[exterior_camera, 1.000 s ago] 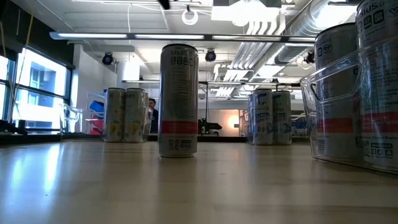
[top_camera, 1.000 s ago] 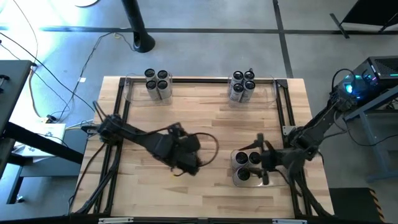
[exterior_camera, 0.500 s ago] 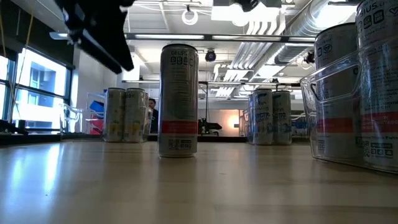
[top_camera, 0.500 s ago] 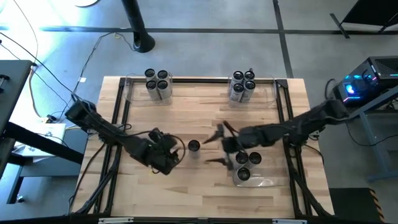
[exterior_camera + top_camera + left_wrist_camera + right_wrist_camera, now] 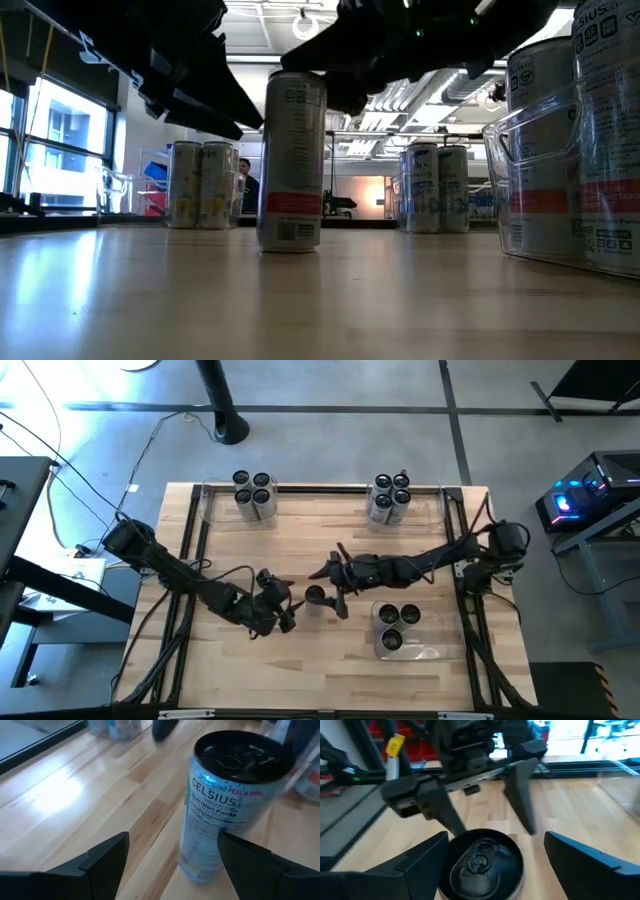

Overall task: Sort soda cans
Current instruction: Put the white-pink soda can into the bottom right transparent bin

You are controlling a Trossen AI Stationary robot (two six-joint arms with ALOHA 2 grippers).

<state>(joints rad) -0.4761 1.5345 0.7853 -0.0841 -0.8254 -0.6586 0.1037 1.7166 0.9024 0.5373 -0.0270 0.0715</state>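
A lone tall, slim soda can [image 5: 314,596] with a dark round top and a silvery rim stands upright on the pale wooden table [image 5: 300,670], just below the middle of the high view's frame. The left wrist view reads its pale blue-white side, printed "CELSIUS" over a block of small text [image 5: 220,805]; the low view adds a red band near its foot [image 5: 292,160], which the overhead camera cannot see. The right gripper [image 5: 333,586] reaches in from the right of the high view, its fingers spread wide to either side of the can without gripping it, as the right wrist view shows looking down on the pull-tab lid [image 5: 481,864]. The left gripper [image 5: 283,603] sits just to the can's left, fingers likewise parted, the can [image 5: 220,805] ahead between them. The high view shows the rest: four cans in a clear plastic bin at upper left [image 5: 253,490], five in another at upper right [image 5: 390,494], and three in a clear plastic bin at lower right [image 5: 398,626].
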